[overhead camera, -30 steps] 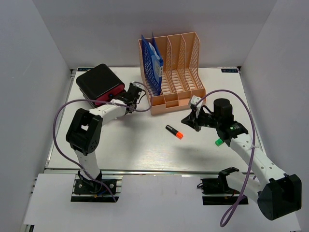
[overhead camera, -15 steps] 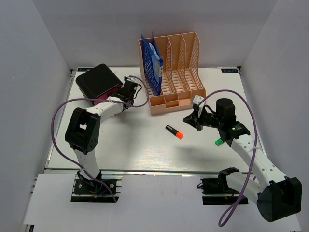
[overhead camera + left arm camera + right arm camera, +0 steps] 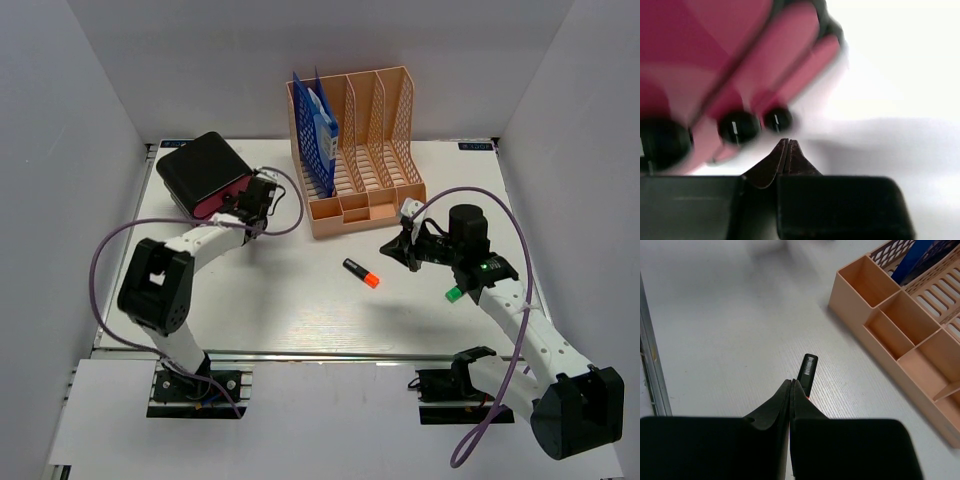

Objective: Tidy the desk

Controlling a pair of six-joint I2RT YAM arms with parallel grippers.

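Left gripper (image 3: 786, 145): closed tight, holding nothing, tip just short of the black-and-red case (image 3: 205, 172). The arm has swung left toward the case since a second ago. Right gripper (image 3: 791, 385): closed, holding nothing, barely moved. Orange-capped marker (image 3: 361, 273) lies unmoved just beyond its tip on the desk surface (image 3: 280, 310), near the peach file rack (image 3: 365, 150).

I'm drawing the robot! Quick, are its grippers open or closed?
Left gripper: closed, holding nothing.
Right gripper: closed, holding nothing.
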